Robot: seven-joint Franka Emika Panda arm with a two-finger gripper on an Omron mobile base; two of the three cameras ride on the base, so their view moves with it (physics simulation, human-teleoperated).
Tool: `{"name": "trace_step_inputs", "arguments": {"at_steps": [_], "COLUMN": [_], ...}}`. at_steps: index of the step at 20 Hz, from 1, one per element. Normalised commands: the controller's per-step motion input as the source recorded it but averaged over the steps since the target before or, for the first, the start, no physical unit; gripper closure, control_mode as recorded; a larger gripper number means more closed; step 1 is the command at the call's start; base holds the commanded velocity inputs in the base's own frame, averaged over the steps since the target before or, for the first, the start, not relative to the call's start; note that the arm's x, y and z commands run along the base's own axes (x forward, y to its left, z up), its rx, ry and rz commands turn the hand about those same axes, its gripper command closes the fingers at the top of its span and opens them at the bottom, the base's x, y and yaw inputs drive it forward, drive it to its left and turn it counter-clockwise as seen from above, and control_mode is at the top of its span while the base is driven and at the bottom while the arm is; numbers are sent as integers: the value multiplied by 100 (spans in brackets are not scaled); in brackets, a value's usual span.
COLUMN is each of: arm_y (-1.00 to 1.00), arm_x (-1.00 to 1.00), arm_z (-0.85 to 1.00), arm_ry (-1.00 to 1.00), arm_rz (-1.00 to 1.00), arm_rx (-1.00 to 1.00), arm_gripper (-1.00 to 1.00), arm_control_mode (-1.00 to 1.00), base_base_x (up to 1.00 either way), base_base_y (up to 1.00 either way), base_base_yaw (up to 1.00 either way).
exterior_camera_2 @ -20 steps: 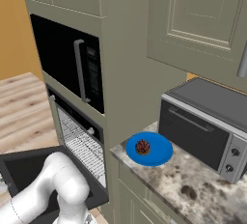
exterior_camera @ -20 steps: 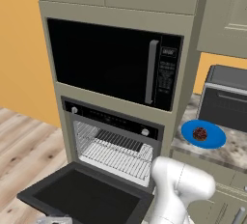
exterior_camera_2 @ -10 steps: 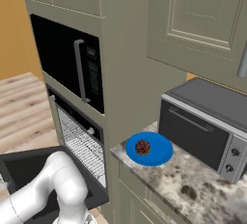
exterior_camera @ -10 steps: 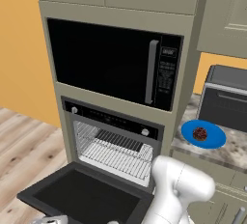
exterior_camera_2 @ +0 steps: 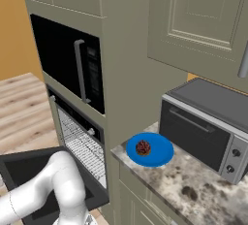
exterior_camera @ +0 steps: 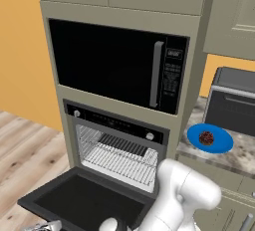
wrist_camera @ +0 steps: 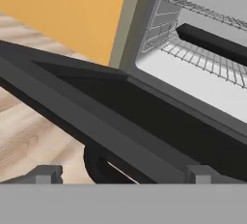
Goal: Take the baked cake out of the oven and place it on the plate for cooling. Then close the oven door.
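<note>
We see the oven point(exterior_camera: 117, 145) at the centre of the left base view with a dark tray on its rack, and the oven door point(exterior_camera: 84, 206) folded down flat at lower left, so closing it is what remains, we judge. Our gripper point(wrist_camera: 120, 175) sits low by the door's outer edge at the bottom of the hand view, fingers spread wide and empty, placed to lift it. On the right, the plate point(exterior_camera: 209, 138) carries the baked cake point(exterior_camera: 206, 138) for cooling.
</note>
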Motion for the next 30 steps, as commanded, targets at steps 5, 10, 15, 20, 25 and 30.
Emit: {"name": "trace_step_inputs", "arguments": {"at_steps": [5,10,15,20,25,30], "arm_y": [56,54,37,8,0,-3], "arm_x": [-8,-33,-73,-28,8,1], "arm_z": [-78,-85,-90,-80,-65,-97], "arm_ry": [-11,-15,-24,-30,-29,-25], "arm_rz": [-7,-10,-26,-37,-33,-32], "arm_rx": [0,0,0,0,-6,-22], "arm_gripper": [-100,-100,-100,-100,-100,-100], "arm_control_mode": [-100,-100,-100,-100,-100,-100], "base_base_x": [0,0,0,0,0,0], "base_base_y": [0,0,0,0,0,0], "base_base_yaw": [0,0,0,0,0,0]}}
